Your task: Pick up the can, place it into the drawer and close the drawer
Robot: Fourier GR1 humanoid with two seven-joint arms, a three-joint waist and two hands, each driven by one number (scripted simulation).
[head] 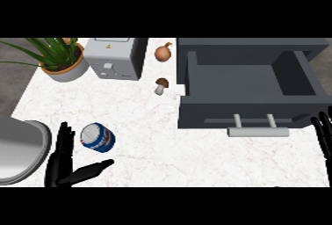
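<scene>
Blue-and-white can (98, 137) standing on the white counter (182, 154), left hand (58, 169) hovering just beside it, fingers straight, thumb spread apart, right hand (322, 135) resting open at right edge, grey drawer (214, 110) standing open.

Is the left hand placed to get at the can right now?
Probably yes. The left hand is open right beside the can, its fingers just left of it and the thumb below it, with nothing lying between them.

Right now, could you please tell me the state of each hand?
Left hand: open, holding nothing, beside the can.
Right hand: open, holding nothing, at the view's right edge.
</scene>
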